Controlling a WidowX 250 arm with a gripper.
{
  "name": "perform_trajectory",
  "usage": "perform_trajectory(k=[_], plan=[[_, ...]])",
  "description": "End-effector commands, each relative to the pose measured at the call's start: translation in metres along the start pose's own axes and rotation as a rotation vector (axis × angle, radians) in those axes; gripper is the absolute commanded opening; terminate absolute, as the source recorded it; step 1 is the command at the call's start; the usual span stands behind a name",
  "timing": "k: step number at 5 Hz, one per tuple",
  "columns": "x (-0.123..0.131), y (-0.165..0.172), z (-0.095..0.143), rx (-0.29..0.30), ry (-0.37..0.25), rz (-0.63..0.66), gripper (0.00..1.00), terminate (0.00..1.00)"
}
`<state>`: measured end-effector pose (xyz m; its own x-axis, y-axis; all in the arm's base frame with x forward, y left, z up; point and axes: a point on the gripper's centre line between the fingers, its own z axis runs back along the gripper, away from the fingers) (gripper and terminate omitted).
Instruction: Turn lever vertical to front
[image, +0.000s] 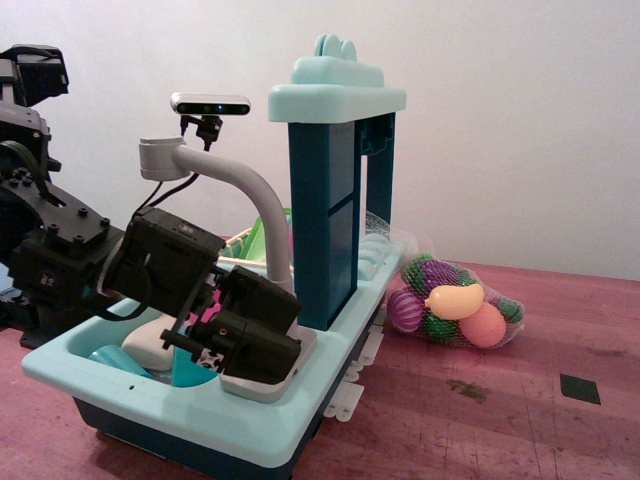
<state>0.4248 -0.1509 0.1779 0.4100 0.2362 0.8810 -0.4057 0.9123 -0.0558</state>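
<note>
My black gripper (268, 328) hangs over the toy sink (200, 418), right in front of the base (268, 384) of the grey faucet, whose curved spout (240, 185) rises behind it. Its two blocky fingers (262, 300) stand apart, one above the other. The lever is hidden behind them, where the faucet's knob sits. I cannot tell whether the fingers touch it.
A pink cup (209, 313), a teal cup (190, 372) and a white item (150, 345) lie in the basin. A dark teal tower (325, 220) with a mint top stands behind the faucet. A mesh bag of toy fruit (455, 305) lies to the right on the red-brown table.
</note>
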Motion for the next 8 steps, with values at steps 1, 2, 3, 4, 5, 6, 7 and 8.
perform_trajectory(k=[1, 2, 3, 4, 5, 6, 7, 8], plan=[[0.009, 0.037, 0.011, 0.071, -0.033, 0.097, 1.00, 0.00], [-0.007, 0.054, 0.024, 0.112, -0.040, 0.136, 1.00, 0.00], [-0.023, 0.067, 0.032, 0.142, -0.055, 0.171, 1.00, 0.00], [-0.039, 0.072, 0.025, 0.150, -0.060, 0.193, 1.00, 0.00], [-0.060, 0.070, 0.020, 0.129, -0.017, 0.202, 1.00, 0.00], [-0.074, 0.072, 0.051, 0.151, 0.056, 0.179, 1.00, 0.00], [-0.078, 0.085, 0.103, 0.239, 0.067, 0.176, 1.00, 0.00], [-0.086, 0.109, 0.141, 0.289, 0.090, 0.167, 1.00, 0.00]])
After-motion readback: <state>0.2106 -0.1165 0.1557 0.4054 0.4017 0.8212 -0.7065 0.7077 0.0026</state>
